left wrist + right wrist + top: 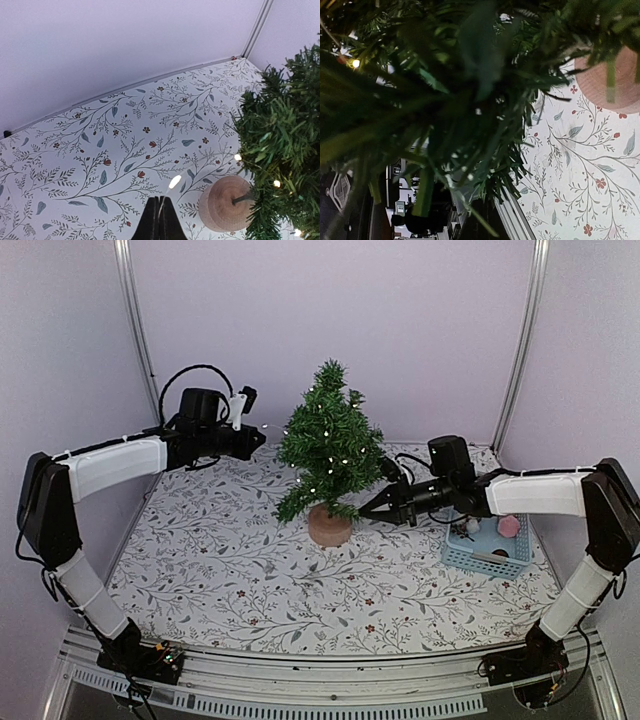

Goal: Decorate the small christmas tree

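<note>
- The small dark-green bristly Christmas tree (330, 440) stands upright on its round tan wooden base (330, 526), mid-way across the leaf-printed counter (220, 560), between my two arms
- My left fingers (160, 222) are pressed together on a thin wire string of tiny warm-white lights (175, 181); one bulb glows just past my tips, and more bulbs dot the branches
- From my left fingers the tree lies to the right, trunk vertical, with bare counter between us
- My right fingers (367, 511) are closed, tips in among the low branches on the tree's right side, just above the base; that wrist view is mostly blurred needles, so I cannot tell whether anything is caught between them
- My right arm is the nearer one; the left stands off, raised above the counter
- Behind my right wrist sits a light-blue plastic basket (480, 566) holding a pink ornament (509, 526)
- I judge the next wrap turns on carrying the wire round that vertical axis without tipping the tree
</note>
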Available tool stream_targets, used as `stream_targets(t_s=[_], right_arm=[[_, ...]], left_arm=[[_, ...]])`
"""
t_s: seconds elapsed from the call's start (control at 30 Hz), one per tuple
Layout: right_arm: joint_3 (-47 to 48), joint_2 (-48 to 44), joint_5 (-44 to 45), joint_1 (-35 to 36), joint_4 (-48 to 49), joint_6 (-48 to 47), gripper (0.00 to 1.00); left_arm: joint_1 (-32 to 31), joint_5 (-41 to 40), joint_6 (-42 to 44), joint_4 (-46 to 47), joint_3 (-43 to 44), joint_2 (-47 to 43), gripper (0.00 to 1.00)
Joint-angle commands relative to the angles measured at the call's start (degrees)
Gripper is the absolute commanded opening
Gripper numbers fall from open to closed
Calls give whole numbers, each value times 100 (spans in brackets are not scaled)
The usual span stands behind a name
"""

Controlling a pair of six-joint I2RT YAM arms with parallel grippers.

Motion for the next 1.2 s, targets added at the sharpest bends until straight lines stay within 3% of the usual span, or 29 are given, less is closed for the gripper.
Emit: stream_targets(t_s=[0.0, 0.5, 1.17], right_arm=[[300, 45, 40, -8, -271, -148, 0], [571, -262, 603, -673, -1840, -971, 0], [1436, 191, 1194, -1382, -2706, -1768, 0]], left_arm=[[-15, 74, 134, 145, -31, -98, 0], [-19, 201, 599, 96, -36, -108, 0], [-46, 460, 1945, -113, -507, -547, 0]])
